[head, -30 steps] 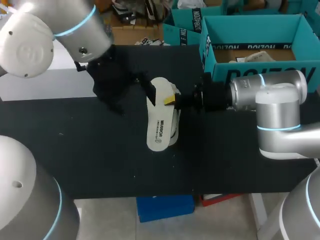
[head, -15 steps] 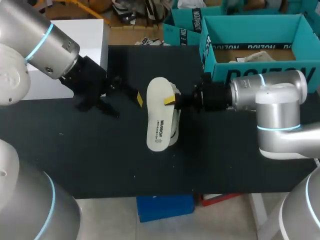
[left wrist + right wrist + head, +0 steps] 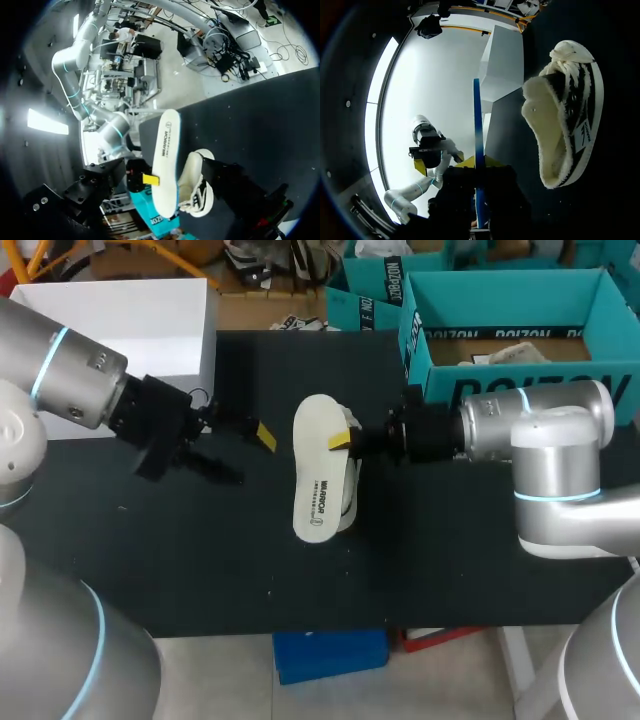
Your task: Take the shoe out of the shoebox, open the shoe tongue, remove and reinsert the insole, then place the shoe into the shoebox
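Insole (image 3: pixel 320 480) is out, pinched by right gripper (image 3: pixel 340 441) just beside the shoe (image 3: pixel 567 120), which stands upright on the desk (image 3: pixel 450 570). Left gripper (image 3: pixel 252 457) is spread, empty, well apart from shoe. Next, likely: steady shoe, slide insole back in.

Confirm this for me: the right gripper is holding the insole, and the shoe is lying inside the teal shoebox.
One thing is wrong. The right gripper does hold the insole, but the shoe is not inside the teal shoebox. It lies on the black table, next to the held insole. The right wrist view shows this most clearly.
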Controlling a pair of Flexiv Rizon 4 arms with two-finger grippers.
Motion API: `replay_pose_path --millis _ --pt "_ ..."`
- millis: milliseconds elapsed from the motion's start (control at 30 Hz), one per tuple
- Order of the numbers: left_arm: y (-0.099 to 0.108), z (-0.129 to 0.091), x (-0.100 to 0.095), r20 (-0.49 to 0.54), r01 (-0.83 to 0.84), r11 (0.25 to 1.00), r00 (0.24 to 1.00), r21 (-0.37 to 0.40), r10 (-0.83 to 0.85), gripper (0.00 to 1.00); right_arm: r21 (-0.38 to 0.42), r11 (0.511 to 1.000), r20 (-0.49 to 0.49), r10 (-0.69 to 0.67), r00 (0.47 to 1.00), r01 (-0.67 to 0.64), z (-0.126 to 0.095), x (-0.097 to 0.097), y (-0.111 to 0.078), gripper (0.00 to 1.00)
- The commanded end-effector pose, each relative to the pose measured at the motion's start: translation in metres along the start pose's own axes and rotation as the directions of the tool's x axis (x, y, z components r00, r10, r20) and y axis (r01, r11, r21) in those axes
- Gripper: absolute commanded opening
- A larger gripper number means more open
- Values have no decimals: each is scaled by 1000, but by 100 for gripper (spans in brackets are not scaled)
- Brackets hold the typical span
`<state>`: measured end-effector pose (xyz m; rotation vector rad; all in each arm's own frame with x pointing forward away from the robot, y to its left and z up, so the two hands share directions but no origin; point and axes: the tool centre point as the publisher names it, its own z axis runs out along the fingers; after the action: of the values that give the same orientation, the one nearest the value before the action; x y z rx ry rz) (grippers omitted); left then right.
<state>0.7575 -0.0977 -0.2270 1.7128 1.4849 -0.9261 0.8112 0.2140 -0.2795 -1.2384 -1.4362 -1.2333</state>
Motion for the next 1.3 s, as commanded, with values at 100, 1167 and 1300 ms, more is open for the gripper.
replay_pose_path --millis 100,1167,1300 --pt "-2 1 2 7 -4 1000 1000 -6 4 100 -3 1000 2 0 1000 0 2 0 0 0" --pt "45 30 34 280 63 973 960 -221 1 98 -3 1000 2 0 1000 0 2 0 0 0" --pt "52 40 33 299 72 972 954 -222 -2 73 -3 1000 2 0 1000 0 2 0 0 0"
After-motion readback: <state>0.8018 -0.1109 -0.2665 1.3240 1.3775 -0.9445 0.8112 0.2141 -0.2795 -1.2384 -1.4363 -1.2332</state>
